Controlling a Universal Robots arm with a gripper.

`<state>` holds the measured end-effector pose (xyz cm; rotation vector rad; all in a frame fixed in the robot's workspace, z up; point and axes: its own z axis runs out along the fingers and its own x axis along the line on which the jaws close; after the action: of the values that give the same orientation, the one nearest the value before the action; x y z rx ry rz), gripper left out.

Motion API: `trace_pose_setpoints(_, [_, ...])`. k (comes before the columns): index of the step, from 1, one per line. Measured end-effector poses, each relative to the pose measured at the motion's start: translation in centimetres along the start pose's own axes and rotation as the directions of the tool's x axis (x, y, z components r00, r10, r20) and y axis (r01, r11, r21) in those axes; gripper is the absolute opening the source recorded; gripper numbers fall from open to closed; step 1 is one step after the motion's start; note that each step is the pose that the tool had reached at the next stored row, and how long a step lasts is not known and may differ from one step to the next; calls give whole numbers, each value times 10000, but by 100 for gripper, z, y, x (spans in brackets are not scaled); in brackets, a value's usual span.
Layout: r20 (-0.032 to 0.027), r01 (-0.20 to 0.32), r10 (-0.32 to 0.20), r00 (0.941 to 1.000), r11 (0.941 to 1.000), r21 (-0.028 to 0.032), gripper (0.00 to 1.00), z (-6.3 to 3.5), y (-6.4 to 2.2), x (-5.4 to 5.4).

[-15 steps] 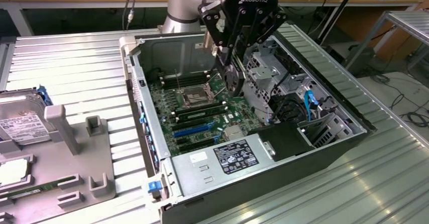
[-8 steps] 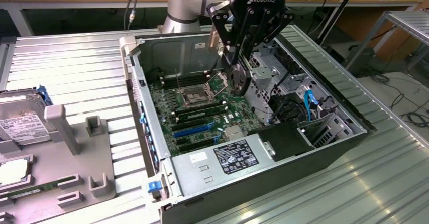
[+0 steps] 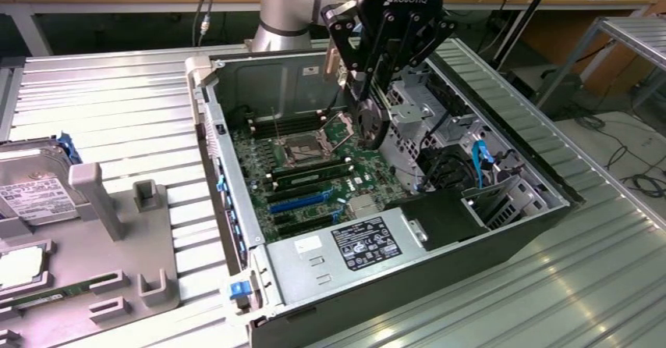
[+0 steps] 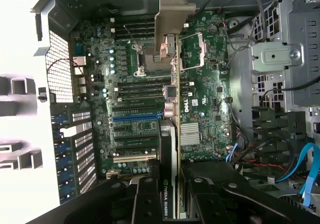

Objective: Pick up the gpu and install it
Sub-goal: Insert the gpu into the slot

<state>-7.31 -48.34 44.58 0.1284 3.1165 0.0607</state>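
Holding a thin dark circuit card with a black round fan shroud and a silver metal end bracket, the gpu [image 3: 370, 122], the black two-finger gripper [image 3: 364, 90] hangs over the open grey metal computer case [image 3: 208, 129]. The jaws stand partly closed, clamped on the card's two opposite faces; in the wrist view the black fingers [image 4: 145, 204] flank the gpu [image 4: 172, 134], which appears edge-on, its end bracket [image 4: 172, 14] at the far end. The card is upright above the green motherboard [image 3: 312, 168] and appears clear of it, not seated in any slot; the long blue expansion slot [image 4: 137, 116] lies just beside its line.

Handling, as a judgement: the card is probably light and stiff, so a moderate grip should carry it without sag. It is fragile in places: the fan blades, the small soldered parts and the contact edge would suffer under pressure. Sound holds are the flat shroud body and the bare board margins, as here; the thin bracket could bend, and the smooth plastic shroud may slip under a loose clamp.
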Motion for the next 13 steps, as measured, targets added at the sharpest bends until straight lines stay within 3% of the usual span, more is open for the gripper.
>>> trace_pose_setpoints(13, [-11, 272, -272, 9996, 9996, -5, 27, 0, 0, 0])
